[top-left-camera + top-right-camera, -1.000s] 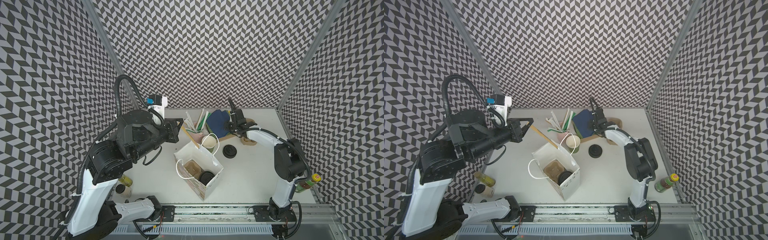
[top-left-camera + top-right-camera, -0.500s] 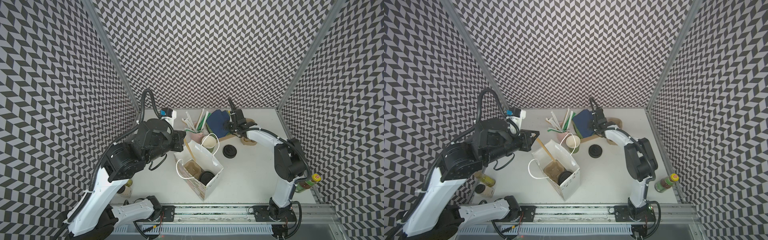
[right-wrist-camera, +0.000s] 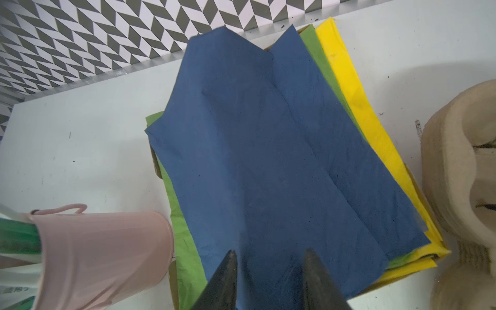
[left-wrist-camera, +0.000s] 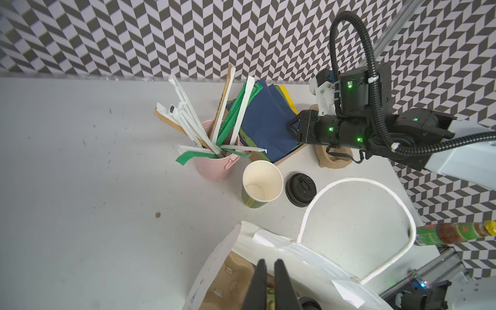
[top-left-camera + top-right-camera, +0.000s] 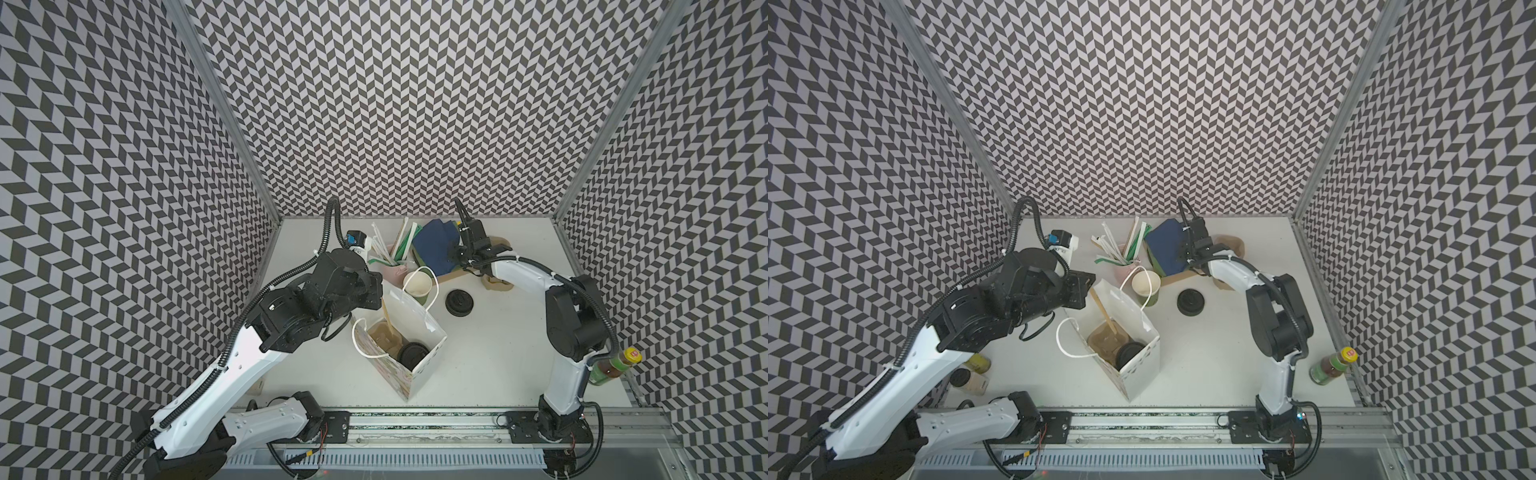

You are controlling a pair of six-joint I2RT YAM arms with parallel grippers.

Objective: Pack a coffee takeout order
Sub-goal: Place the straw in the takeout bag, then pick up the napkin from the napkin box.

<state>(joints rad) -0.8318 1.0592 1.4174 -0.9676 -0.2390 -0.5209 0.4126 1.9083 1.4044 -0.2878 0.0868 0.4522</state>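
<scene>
cup: green paper cup (image 5: 417, 286) upright on the table (image 5: 498, 353), lid off, white inside; just beside the bag's far wall.
lid: black lid (image 5: 459, 302) flat on the table, near the cup on the right arm's side, apart from it.
carrier: tan cup carrier (image 5: 1104, 340) lies in the bottom of the white paper bag (image 5: 1125, 307); a second cup with a black lid (image 5: 1129, 353) sits in it; a wooden stirrer (image 5: 1104, 309) leans up out of the bag.
napkin: dark blue napkin (image 3: 268, 147) tops a stack over green and yellow ones, at the back of the table, between the pink straw cup (image 4: 214, 166) and a stack of spare carriers (image 4: 334, 158).
right gripper: right gripper (image 3: 269, 255) has jaws spread, tips down at the blue napkin's near edge, napkin between them.
left gripper: left gripper (image 4: 270, 261) is over the bag mouth, jaws almost together with a thin gap; can't tell if they pinch the stirrer.
other: bottle (image 5: 611, 365) stands near the right arm's base.
</scene>
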